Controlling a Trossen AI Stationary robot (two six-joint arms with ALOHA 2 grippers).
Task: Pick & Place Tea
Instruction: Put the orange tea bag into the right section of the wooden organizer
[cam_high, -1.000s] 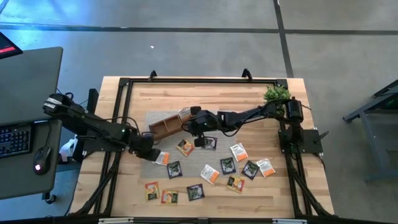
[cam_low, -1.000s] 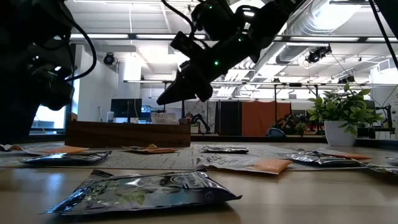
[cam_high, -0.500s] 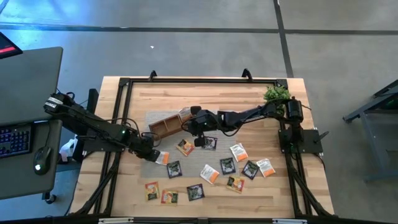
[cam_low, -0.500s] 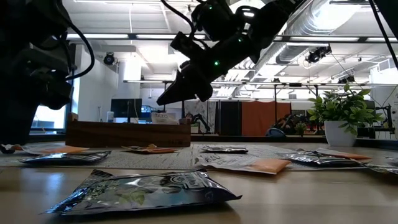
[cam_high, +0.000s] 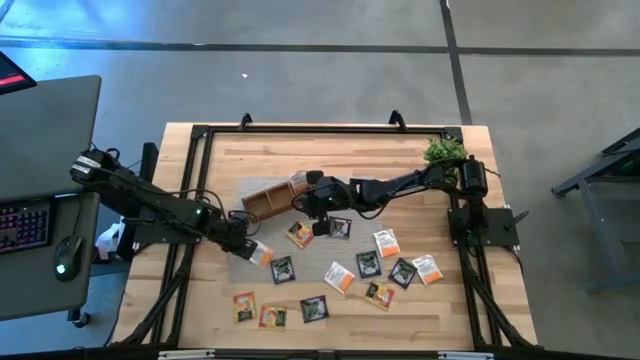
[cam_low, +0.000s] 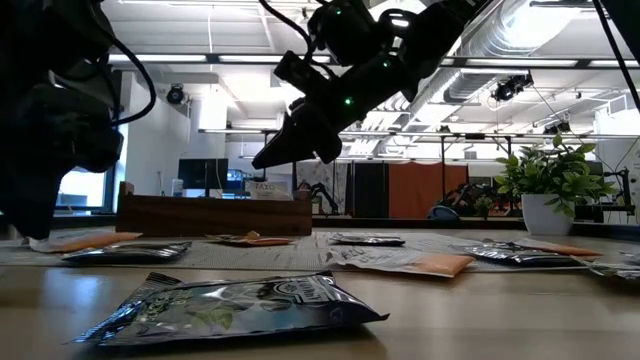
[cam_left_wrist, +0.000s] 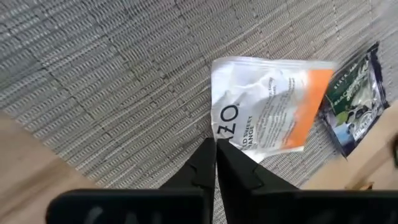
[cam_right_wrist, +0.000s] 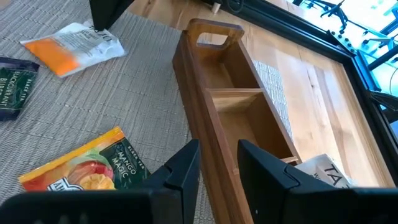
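The left gripper (cam_left_wrist: 216, 149) pinches the edge of a white-and-orange tea sachet (cam_left_wrist: 267, 109) with its fingers closed on it, low over the grey mat (cam_high: 232, 192) on the worktop (cam_high: 330, 150). The right gripper (cam_right_wrist: 219, 163) hovers beside the wooden compartment tray (cam_right_wrist: 233, 102), fingers narrowly parted and holding nothing. More tea sachets (cam_high: 368, 264) lie scattered on the worktop.

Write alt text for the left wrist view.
The left gripper, fingers shut, pinches the edge of a white-and-orange tea sachet lying on a grey woven mat. A dark sachet lies just beyond it, at the mat's edge.
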